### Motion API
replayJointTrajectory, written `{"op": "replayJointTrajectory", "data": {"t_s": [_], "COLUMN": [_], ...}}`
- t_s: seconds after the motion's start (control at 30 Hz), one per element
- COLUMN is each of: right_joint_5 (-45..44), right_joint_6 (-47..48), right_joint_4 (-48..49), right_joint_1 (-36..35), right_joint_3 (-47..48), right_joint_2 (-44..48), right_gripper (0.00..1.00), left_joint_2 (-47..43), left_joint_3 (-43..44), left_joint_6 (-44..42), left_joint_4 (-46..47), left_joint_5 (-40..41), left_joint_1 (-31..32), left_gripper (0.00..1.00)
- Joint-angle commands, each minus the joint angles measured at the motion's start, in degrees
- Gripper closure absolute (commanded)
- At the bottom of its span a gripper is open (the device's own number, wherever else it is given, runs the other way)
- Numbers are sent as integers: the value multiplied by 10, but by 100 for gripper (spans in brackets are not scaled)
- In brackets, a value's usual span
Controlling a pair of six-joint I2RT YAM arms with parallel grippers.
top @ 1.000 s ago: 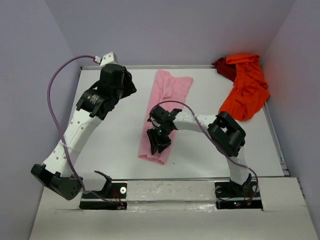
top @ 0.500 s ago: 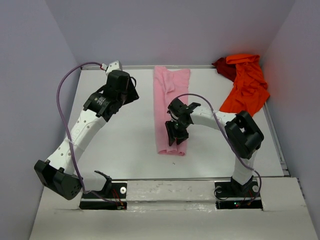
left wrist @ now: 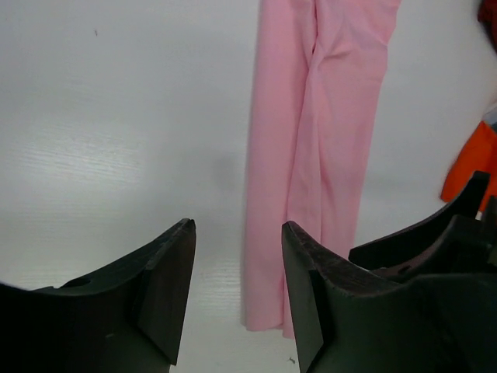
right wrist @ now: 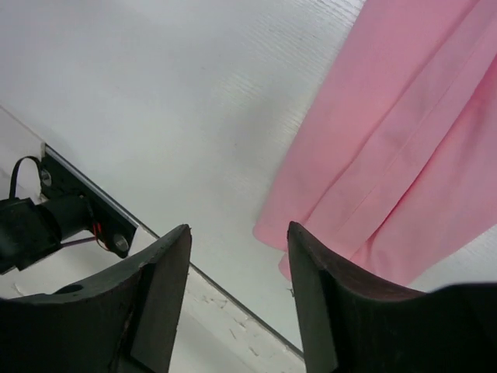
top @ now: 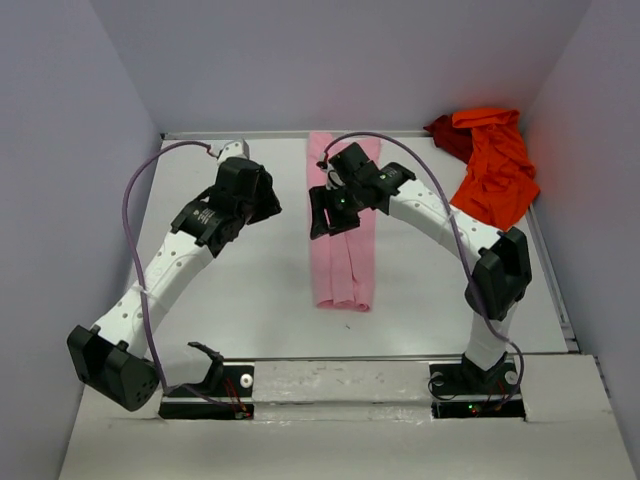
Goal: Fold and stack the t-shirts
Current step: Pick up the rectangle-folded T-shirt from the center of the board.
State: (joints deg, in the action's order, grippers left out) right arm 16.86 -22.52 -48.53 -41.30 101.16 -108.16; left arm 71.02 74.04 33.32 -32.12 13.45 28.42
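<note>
On the table (top: 250, 300), pink t-shirt (top: 345, 270) folded long, likely soft, light, apt to sag: pinch near-end corners; left gripper (left wrist: 237, 233) and right gripper (right wrist: 238, 233) parted, empty.

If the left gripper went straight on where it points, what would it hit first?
Probably the bare table, beside the light pink t-shirt; nothing else lies ahead of the left gripper, though depth is unclear.

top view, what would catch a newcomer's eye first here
The light pink t-shirt stands out first, folded into a long narrow strip down the middle of the table. Next comes the bright orange-red t-shirt, crumpled in the far right corner with the dark red t-shirt peeking out beside it. The left hand and right hand both hang open, holding nothing.
</note>
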Motion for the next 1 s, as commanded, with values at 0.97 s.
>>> {"op": "replayJointTrajectory", "data": {"t_s": [0.97], "right_joint_5": [-140], "right_joint_6": [-174], "right_joint_4": [117], "right_joint_1": [-3], "right_joint_3": [-456], "right_joint_2": [189], "right_gripper": [29], "left_joint_2": [-65], "left_joint_3": [-382], "left_joint_6": [91], "left_joint_4": [222], "left_joint_5": [-321], "left_joint_1": [28], "left_gripper": [20]}}
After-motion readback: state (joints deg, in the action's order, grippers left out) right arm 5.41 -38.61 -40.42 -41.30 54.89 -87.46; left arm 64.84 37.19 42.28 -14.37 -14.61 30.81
